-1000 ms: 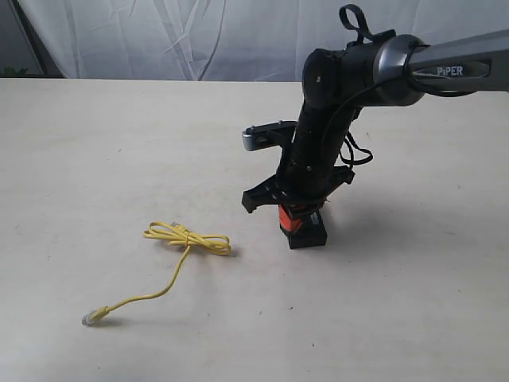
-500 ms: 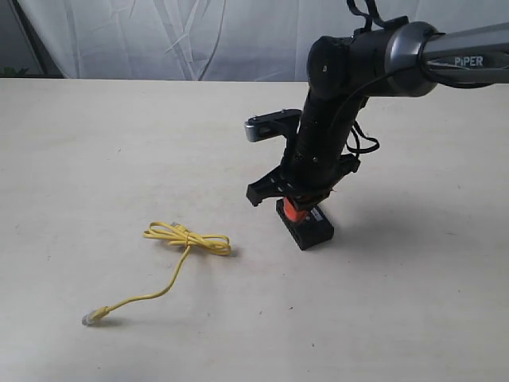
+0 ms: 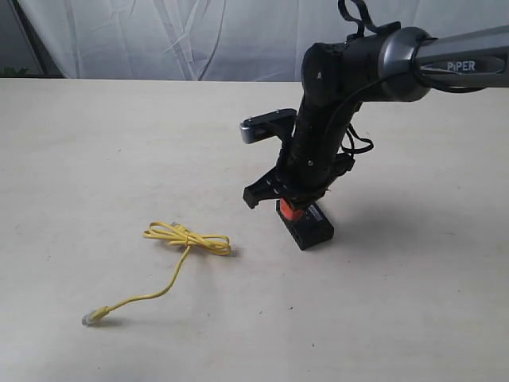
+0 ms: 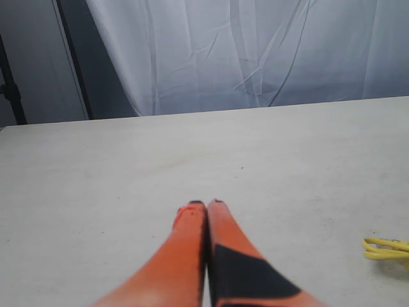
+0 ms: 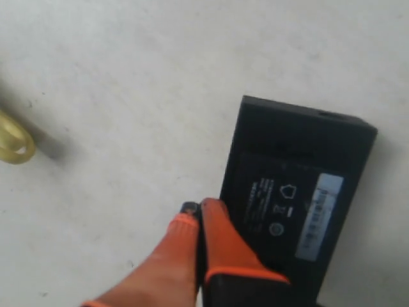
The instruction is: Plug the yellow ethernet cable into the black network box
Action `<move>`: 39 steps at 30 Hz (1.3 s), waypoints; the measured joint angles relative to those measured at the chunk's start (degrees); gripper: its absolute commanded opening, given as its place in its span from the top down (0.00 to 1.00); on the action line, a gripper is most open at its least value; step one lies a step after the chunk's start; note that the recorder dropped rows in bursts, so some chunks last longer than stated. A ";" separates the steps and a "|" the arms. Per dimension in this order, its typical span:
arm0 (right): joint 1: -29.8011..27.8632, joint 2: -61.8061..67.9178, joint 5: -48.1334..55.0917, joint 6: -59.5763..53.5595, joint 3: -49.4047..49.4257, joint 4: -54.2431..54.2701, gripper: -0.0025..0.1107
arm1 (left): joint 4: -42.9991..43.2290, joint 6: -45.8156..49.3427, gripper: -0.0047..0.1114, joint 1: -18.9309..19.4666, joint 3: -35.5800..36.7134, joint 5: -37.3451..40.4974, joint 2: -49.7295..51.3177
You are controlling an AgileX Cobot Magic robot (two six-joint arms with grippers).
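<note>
box (image 3: 312, 228) has turned under the right gripper (image 5: 198, 210), jaws pinched shut, empty (left gripper (image 4: 206, 206) clenched too); more pushing may skid it farther from cable (image 3: 188, 240).

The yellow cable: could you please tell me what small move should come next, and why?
Probably open the left pincer and move it toward the cable: that pincer is shut and empty, the cable lies loose apart from the box, where the shut right pincer sits.
</note>
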 measured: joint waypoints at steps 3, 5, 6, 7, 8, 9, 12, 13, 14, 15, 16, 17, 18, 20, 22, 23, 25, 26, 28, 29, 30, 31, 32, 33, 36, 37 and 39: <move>-1.37 -0.51 -0.77 0.00 0.00 0.00 0.98 | 0.00 0.00 0.96 0.00 0.00 0.00 0.00; -2.75 -0.87 -1.27 0.10 0.00 0.11 0.98 | 0.00 0.00 0.96 0.00 0.00 0.00 0.00; -3.68 -1.00 -1.41 -0.12 0.00 0.34 0.98 | 0.00 0.00 0.96 0.00 0.00 0.00 0.00; -4.69 -1.09 -1.40 -0.76 0.00 1.04 0.98 | 0.00 0.00 0.96 0.00 0.00 0.00 0.00; -5.48 -1.09 -1.40 -1.63 0.00 1.76 0.98 | 0.00 0.00 0.96 0.00 0.00 0.00 0.00; -6.35 -1.09 -1.27 -2.89 0.00 2.96 0.98 | 0.00 0.00 0.96 0.00 0.00 0.00 0.00; -8.36 -1.09 -1.00 -7.11 0.00 6.71 0.98 | 0.00 0.00 0.96 0.00 0.00 0.00 0.00; -8.71 -1.09 -0.74 -8.31 0.00 7.63 0.98 | 0.00 0.00 0.96 0.00 0.00 0.00 0.00; -9.11 -1.09 -0.37 -9.98 0.00 8.92 0.98 | 0.00 0.00 0.96 0.00 0.00 0.00 0.00; -9.42 -1.09 0.09 -10.79 0.00 9.52 0.98 | 0.00 0.00 0.96 0.00 0.00 0.00 0.00; -9.69 -1.09 0.40 -11.38 0.00 10.19 0.98 | 0.00 0.00 0.96 0.00 0.00 0.00 0.00; -10.03 -1.09 1.21 -11.98 0.00 10.97 0.98 | 0.00 0.00 0.96 0.00 0.00 0.00 0.00; -10.40 -1.09 1.76 -12.37 0.00 11.78 0.98 | 0.00 0.00 0.96 0.00 0.00 0.00 0.00; -11.79 -1.09 3.37 -13.50 0.00 13.37 0.98 | 0.00 0.00 0.96 0.00 0.00 0.00 0.00; -13.46 -1.09 4.96 -14.34 0.00 14.81 0.98 | 0.00 0.00 0.96 0.00 0.00 0.00 0.00; -14.42 -1.09 6.00 -14.92 0.00 15.91 0.98 | 0.00 0.00 0.96 0.00 0.00 0.00 0.00; -16.19 -1.09 7.82 -16.17 0.00 17.68 0.98 | 0.00 0.00 0.96 0.00 0.00 0.00 0.00; -16.92 -1.09 8.78 -16.97 0.00 18.67 0.98 | 0.00 0.00 0.96 0.00 0.00 0.00 0.00; -17.86 -1.09 10.01 -18.37 0.00 20.20 0.98 | 0.00 0.00 0.96 0.00 0.00 0.00 0.00; -18.13 -1.09 10.35 -19.05 0.00 20.57 0.98 | 0.00 0.00 0.96 0.00 0.00 0.00 0.00; -18.12 -1.09 10.48 -19.45 0.00 20.70 0.98 | 0.00 0.00 0.96 0.00 0.00 0.00 0.00; -18.12 -1.09 10.59 -19.70 0.11 21.10 0.98 | 0.00 0.00 0.96 0.00 0.00 0.00 0.00; -18.12 -1.09 10.43 -19.95 0.40 21.50 0.98 | 0.00 0.00 0.96 0.00 0.00 0.00 0.00; -18.12 -1.09 10.05 -20.09 0.73 21.91 0.98 | 0.00 0.00 0.96 0.00 0.00 0.00 0.00; -18.12 -1.09 8.15 -20.22 2.49 21.97 0.98 | 0.00 0.00 0.96 0.00 0.00 0.00 0.00; -18.12 -1.09 7.49 -20.30 2.99 21.70 0.98 | 0.00 0.00 0.96 0.00 0.00 0.00 0.00; -18.12 -1.09 6.64 -20.30 3.51 21.44 0.98 | 0.00 0.00 0.96 0.00 0.00 0.00 0.00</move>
